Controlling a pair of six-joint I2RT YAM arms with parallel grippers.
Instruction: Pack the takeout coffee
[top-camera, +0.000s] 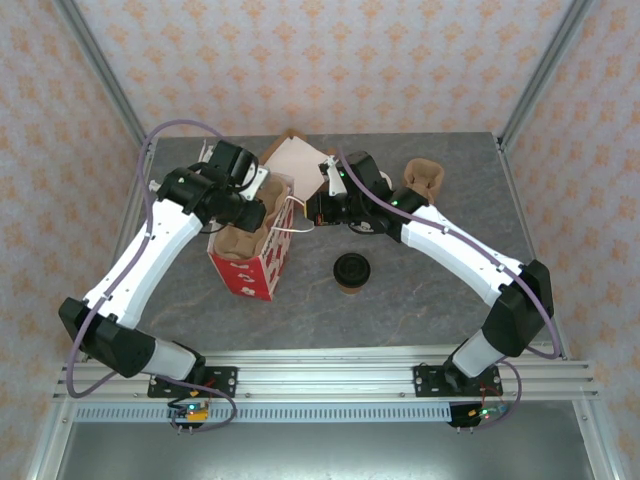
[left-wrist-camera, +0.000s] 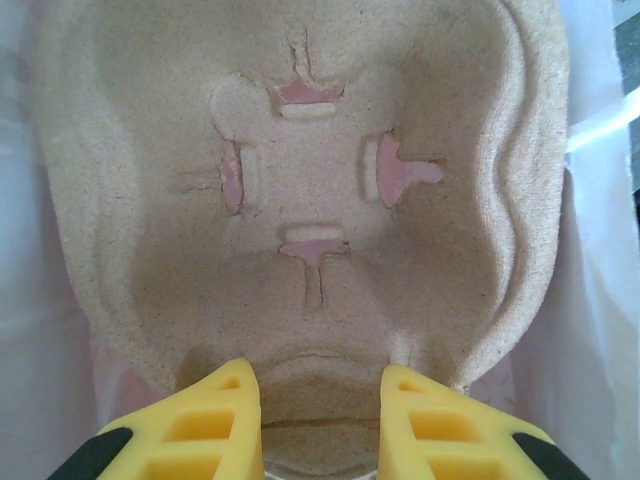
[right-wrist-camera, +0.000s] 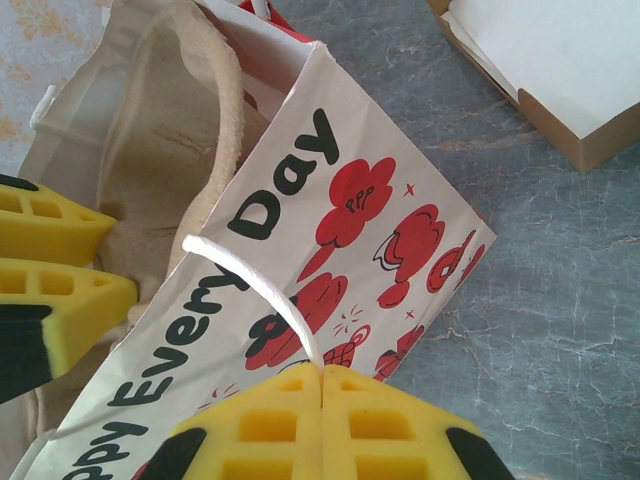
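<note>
The takeout coffee (top-camera: 352, 271), a tan cup under a black lid, stands on the grey table right of the red-and-white paper bag (top-camera: 250, 257). A brown pulp cup carrier (left-wrist-camera: 310, 180) sits in the bag's mouth. My left gripper (left-wrist-camera: 320, 385) is shut on the carrier's middle, one yellow finger on each side; from above it (top-camera: 250, 213) is over the bag. My right gripper (right-wrist-camera: 322, 372) is shut on the bag's white cord handle (right-wrist-camera: 250, 275), beside the bag's printed side (right-wrist-camera: 330, 230); from above it (top-camera: 312, 208) hovers just right of the bag.
An open cardboard box (top-camera: 295, 155) lies behind the bag. A second pulp carrier (top-camera: 422, 180) stands at the back right. The left gripper's yellow fingers (right-wrist-camera: 50, 270) show at the bag's mouth in the right wrist view. Bare table (top-camera: 400, 310) lies in front.
</note>
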